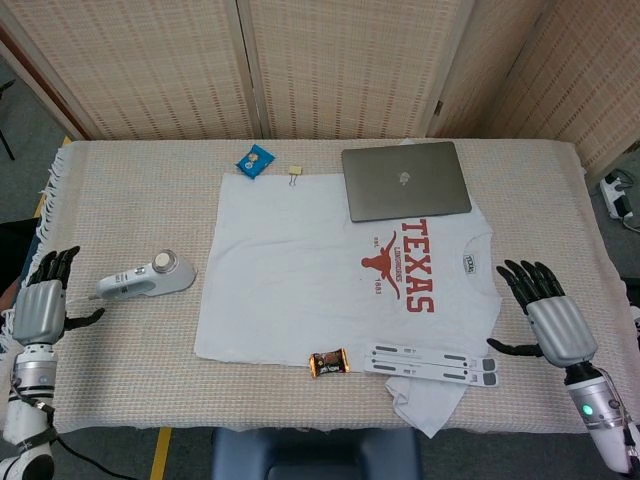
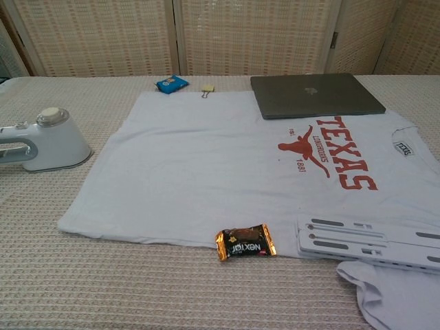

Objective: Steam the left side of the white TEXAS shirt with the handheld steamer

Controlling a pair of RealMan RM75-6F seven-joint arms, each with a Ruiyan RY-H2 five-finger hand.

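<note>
Both the left hand [image 1: 42, 303] and right hand [image 1: 552, 313] hover spread and empty, the steamer [image 1: 148, 280] lying unheld at nine o'clock beside the white TEXAS shirt [image 1: 300, 290], so regrasping seems next.

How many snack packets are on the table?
2. A blue packet lies by the shirt's far edge, next to a clip. A dark one lies at the shirt's near edge, beside the white stand. Nothing seems hidden.
</note>
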